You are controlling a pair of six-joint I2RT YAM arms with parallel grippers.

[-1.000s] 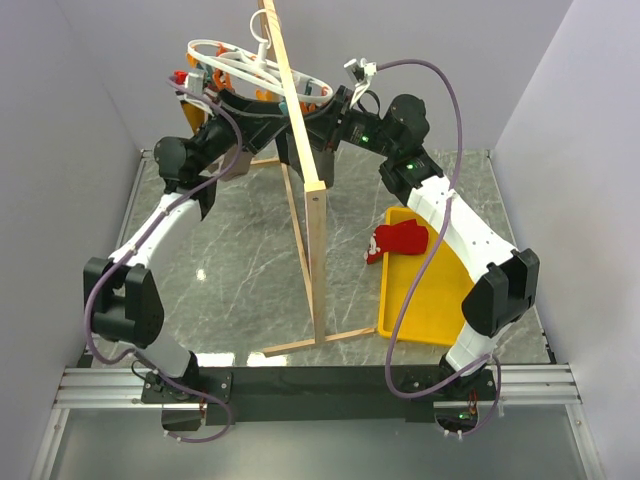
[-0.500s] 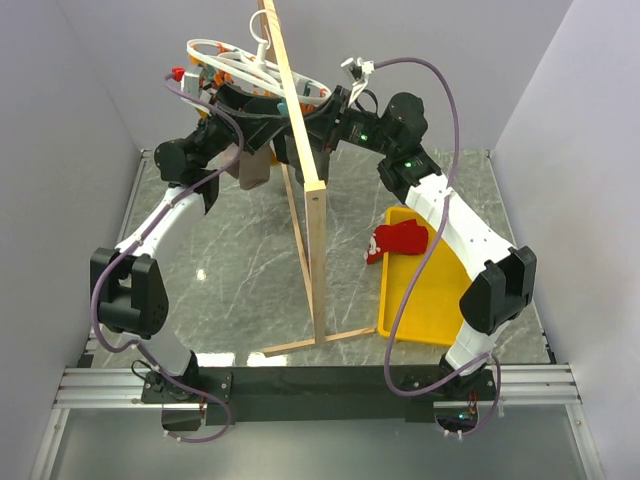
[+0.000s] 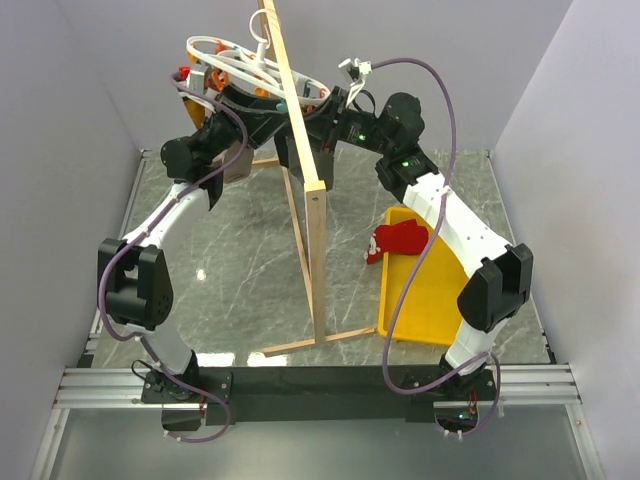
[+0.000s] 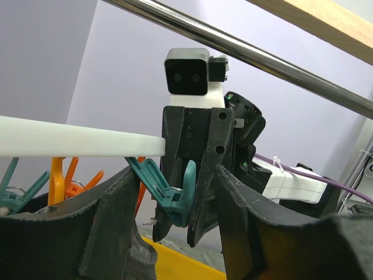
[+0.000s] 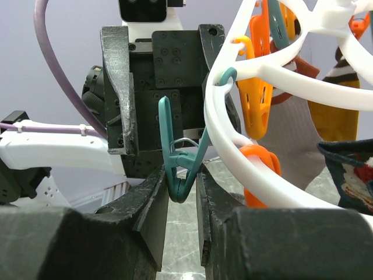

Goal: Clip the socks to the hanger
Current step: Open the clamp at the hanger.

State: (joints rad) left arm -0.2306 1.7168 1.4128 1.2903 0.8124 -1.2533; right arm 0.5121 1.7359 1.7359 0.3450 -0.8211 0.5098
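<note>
The white hanger [image 3: 240, 62] hangs high at the back with orange and teal clips. It also shows in the right wrist view [image 5: 303, 87] and as a white ring in the left wrist view [image 4: 70, 143]. My right gripper [image 5: 182, 192] is closed narrowly on the lower end of a hanging teal clip [image 5: 175, 169], its fingers touching both sides. My left gripper [image 4: 175, 245] is open, facing that same teal clip [image 4: 175, 198] from the other side. It holds nothing. The red socks [image 3: 397, 240] lie on the left rim of the yellow tray [image 3: 430, 300], far below both grippers.
The tall wooden rack [image 3: 310, 180] stands between the arms, its metal bar [image 4: 262, 58] overhead. A grey sock [image 5: 291, 146], a mustard striped sock [image 5: 335, 111] and a dark patterned sock [image 5: 349, 175] hang from the hanger. Purple cables loop from both arms.
My left gripper has barely moved, and the grey sock has swung a little left. My right arm has barely moved.
</note>
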